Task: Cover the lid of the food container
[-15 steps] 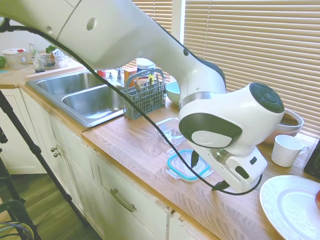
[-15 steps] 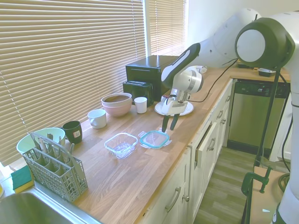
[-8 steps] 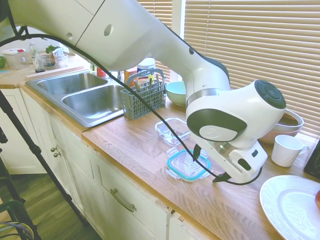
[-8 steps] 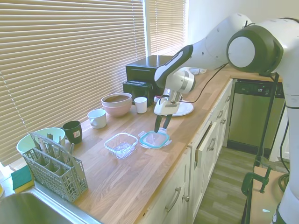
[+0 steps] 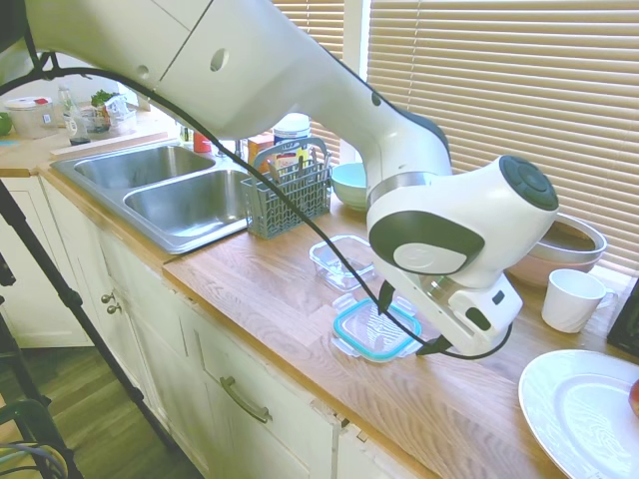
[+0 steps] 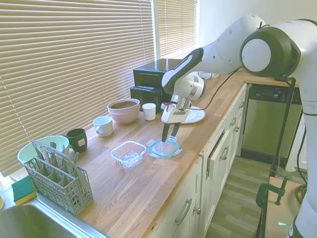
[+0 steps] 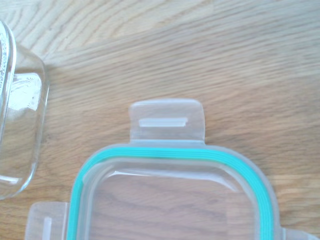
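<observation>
Teal-rimmed lid (image 6: pixel 165 148) btwn gripper (image 6: pixel 169 137) fingers, fully open

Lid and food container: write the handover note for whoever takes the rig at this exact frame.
Gripper: open, fingers pointing down just above the lid, nothing held.
Lid: flat on the counter, beside the food container, apart from it.
Food container: uncovered, looks empty.
Done: gripper placed over the lid.
Left: grasp the lid, lift it, set it on the container.
</observation>
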`<state>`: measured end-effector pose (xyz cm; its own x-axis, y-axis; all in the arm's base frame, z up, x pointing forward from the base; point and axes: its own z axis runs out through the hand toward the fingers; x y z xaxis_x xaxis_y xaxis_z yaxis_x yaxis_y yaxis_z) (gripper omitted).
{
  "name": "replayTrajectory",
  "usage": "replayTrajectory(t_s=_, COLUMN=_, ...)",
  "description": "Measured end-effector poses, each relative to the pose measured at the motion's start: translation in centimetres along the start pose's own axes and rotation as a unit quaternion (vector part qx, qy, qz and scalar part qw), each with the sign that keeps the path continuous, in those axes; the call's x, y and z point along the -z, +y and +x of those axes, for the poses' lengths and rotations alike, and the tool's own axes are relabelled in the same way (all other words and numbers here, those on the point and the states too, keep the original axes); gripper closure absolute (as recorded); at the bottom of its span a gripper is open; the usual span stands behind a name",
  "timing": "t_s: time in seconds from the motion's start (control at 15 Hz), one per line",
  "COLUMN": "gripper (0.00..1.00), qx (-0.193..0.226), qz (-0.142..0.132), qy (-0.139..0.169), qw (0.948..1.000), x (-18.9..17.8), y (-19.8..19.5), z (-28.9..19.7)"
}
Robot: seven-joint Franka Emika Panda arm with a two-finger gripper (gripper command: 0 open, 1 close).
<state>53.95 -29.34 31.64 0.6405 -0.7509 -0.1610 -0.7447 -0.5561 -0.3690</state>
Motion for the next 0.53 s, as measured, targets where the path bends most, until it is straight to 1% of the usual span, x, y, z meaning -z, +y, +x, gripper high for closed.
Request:
replayTrajectory(t_s=0.07, gripper=1.0, qx=-0.001, qz=0.0, qy=0.0, qw=1.0, x=-0.02, y=-0.03, z=-0.03)
replayTrajectory(t_s=0.53, gripper=1.0, qx=-0.013, qz=-0.001, qy=-0.003, qw=0.9999, x=-0.3, y=-0.56, z=-0.35)
